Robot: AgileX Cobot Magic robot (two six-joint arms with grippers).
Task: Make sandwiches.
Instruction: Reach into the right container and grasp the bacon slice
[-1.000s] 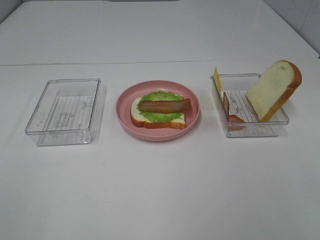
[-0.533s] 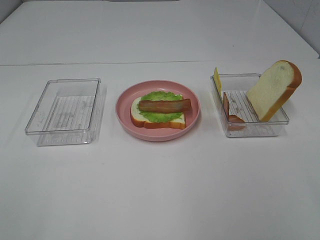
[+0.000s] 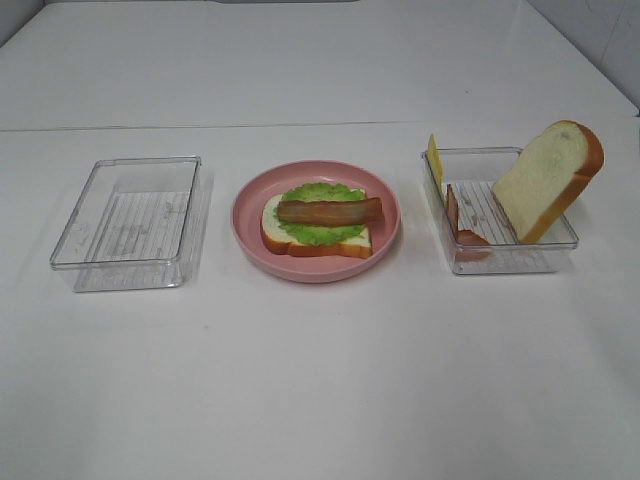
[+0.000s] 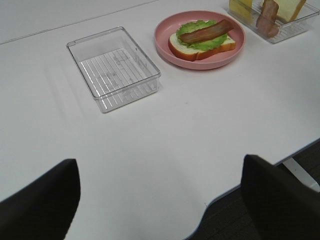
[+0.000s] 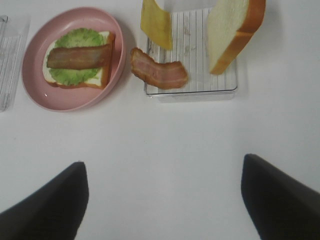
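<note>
The part-built sandwich (image 3: 329, 211) lies on the round pink plate (image 3: 243, 215): a bread slice, green lettuce and one bacon strip on top. In the clear right tray (image 3: 500, 262) a second bread slice (image 3: 547, 178) leans upright, a yellow cheese square (image 3: 434, 157) stands at the far left corner, and another bacon strip (image 3: 459, 222) hangs over the near left edge. My left gripper (image 4: 160, 165) is open over bare table, well short of the plate. My right gripper (image 5: 163, 165) is open too, short of the tray's bacon (image 5: 160, 73). Neither arm shows in the exterior high view.
A clear tray (image 3: 125, 270) with nothing in it stands left of the plate. The white table's near edge (image 4: 220, 197) runs just under my left gripper, with dark floor beyond it. A seam crosses the table behind the trays.
</note>
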